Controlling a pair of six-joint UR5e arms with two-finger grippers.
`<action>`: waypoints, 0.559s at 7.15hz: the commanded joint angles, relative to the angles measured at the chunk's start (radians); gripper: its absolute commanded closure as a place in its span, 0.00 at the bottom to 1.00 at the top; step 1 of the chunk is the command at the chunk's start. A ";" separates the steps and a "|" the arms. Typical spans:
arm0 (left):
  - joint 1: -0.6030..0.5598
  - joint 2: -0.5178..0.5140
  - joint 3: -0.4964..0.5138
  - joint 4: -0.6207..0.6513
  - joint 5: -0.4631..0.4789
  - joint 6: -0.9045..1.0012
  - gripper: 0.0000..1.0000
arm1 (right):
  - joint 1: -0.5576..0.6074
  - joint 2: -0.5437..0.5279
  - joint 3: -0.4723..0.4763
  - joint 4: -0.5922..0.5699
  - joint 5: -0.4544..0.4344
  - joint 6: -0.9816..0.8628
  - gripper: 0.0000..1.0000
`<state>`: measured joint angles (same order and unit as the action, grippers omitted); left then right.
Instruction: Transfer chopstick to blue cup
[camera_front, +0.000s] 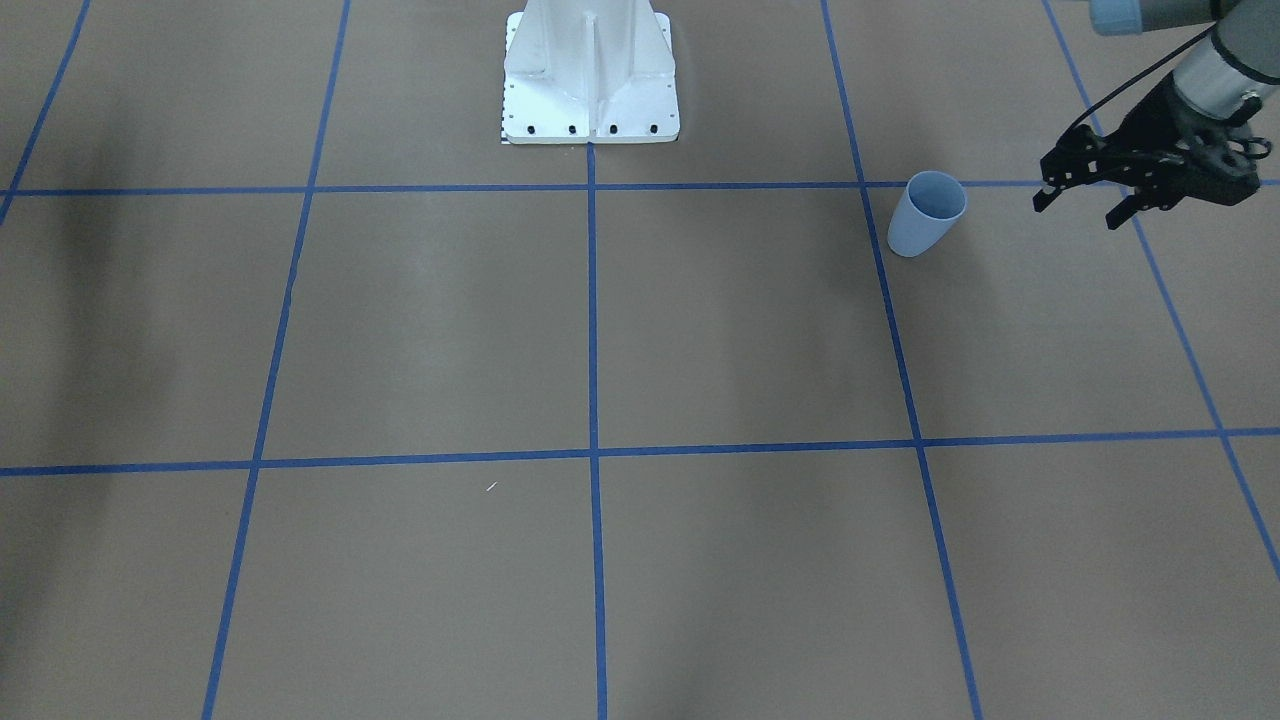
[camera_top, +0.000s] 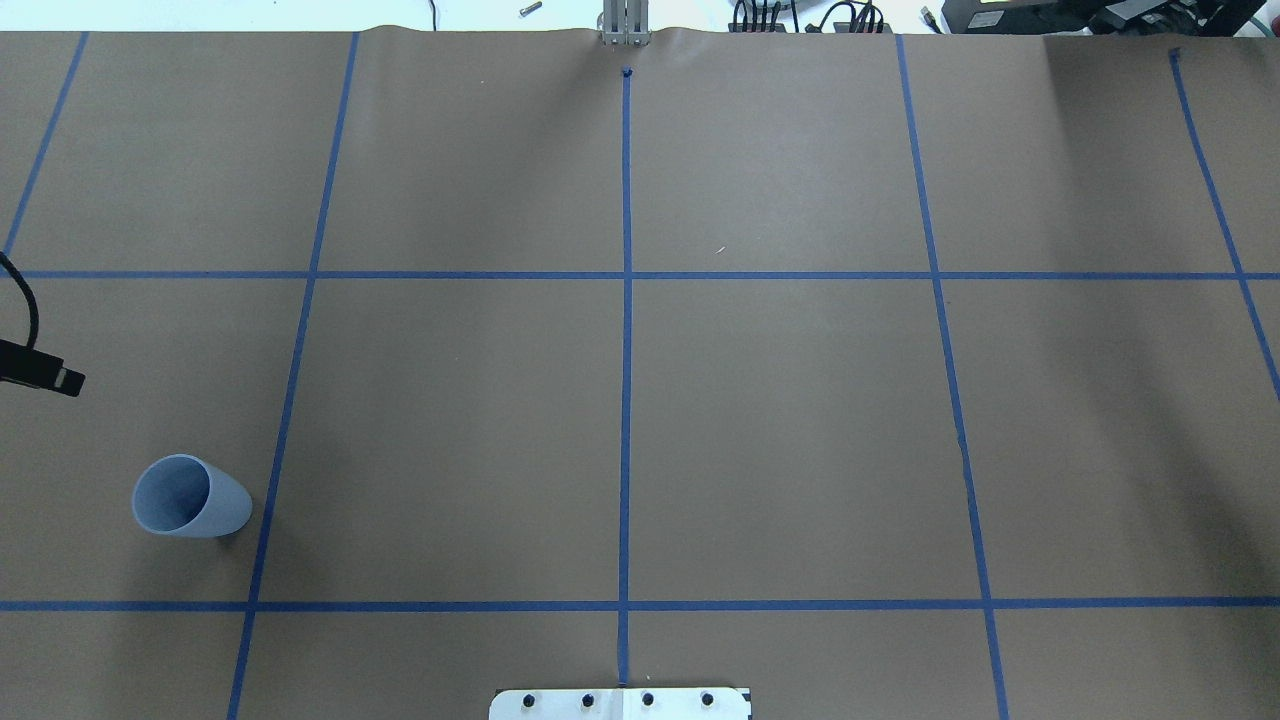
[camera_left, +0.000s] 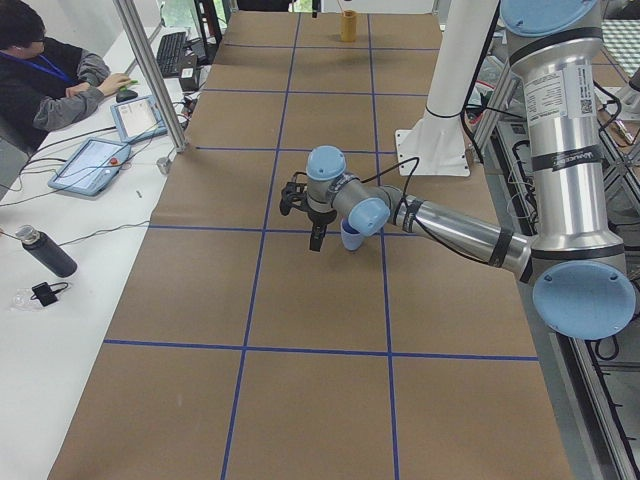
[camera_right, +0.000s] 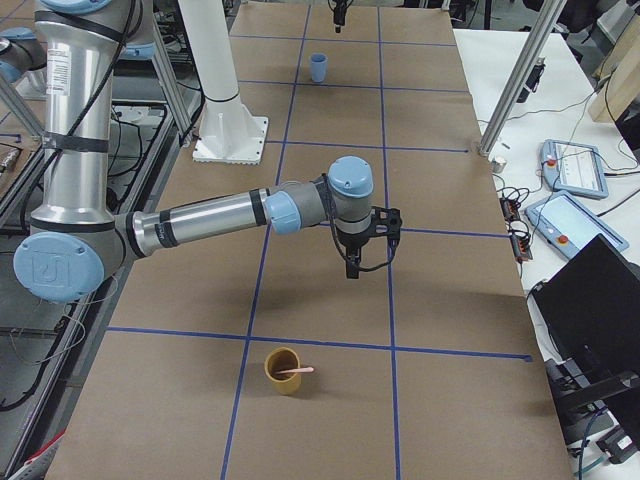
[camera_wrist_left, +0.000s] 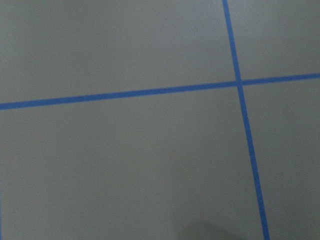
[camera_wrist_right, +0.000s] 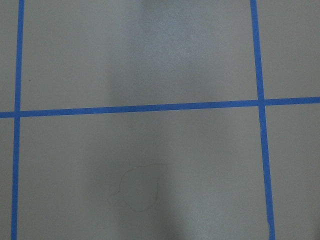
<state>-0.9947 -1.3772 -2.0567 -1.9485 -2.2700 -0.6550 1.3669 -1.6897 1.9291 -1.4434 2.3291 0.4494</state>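
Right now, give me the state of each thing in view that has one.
blue cup: upright, empty.
chopstick: resting in the brown cup, one end over its rim.
brown cup: upright, holding the chopstick.
left gripper: open, empty, beside the blue cup.
right gripper: pointing down; open.

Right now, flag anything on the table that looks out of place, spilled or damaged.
Nothing is spilled or damaged; the blue cup stands upright, empty. Oddities: a tiny white speck on the paper near its middle, and a faint looping outline on it in the right wrist view.
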 joint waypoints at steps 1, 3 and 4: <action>0.181 0.003 -0.014 -0.041 0.093 -0.128 0.02 | -0.009 -0.008 0.001 0.023 0.000 0.015 0.00; 0.241 0.004 -0.003 -0.041 0.101 -0.129 0.05 | -0.011 -0.008 0.001 0.023 0.000 0.017 0.00; 0.243 0.004 0.001 -0.041 0.101 -0.124 0.22 | -0.011 -0.008 -0.001 0.023 0.000 0.017 0.00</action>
<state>-0.7696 -1.3735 -2.0623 -1.9886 -2.1721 -0.7803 1.3566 -1.6980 1.9296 -1.4208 2.3286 0.4656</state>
